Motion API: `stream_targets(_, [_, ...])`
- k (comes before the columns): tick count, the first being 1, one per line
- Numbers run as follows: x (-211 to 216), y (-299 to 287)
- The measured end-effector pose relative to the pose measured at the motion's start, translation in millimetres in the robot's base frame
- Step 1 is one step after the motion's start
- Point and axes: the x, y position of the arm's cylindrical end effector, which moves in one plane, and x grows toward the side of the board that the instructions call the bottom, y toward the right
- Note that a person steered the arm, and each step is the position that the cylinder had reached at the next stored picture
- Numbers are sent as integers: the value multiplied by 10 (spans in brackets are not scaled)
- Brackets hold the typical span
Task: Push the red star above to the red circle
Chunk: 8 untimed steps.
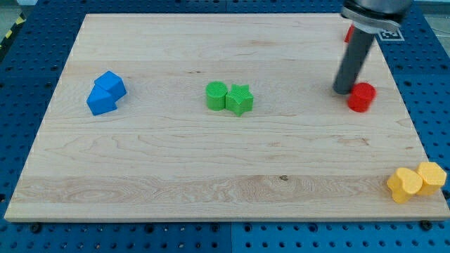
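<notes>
Red star (348,33) sits far right, mostly hidden behind the rod, its shape unconfirmable. Red circle (361,96) lies nearer, touching my tip (343,91) on its right. No fingers exist to spread or pinch. Any rightward drift would likely shove the circle, not the star.

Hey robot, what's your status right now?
My tip beside red circle, its left. Red star mostly hidden behind rod, above. Nothing between them.

Bright even light, rod and red circle blurred, soft short shadows.
</notes>
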Motion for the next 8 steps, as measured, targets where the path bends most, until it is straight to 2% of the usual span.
stream_targets(1, [151, 162])
stream_targets(3, [-231, -71])
stream_targets(4, [-231, -76])
stream_targets(5, [-405, -471])
stream_targets(6, [-860, -1177])
stream_targets(7, [-1403, -1543])
stream_targets(8, [-1977, -1220])
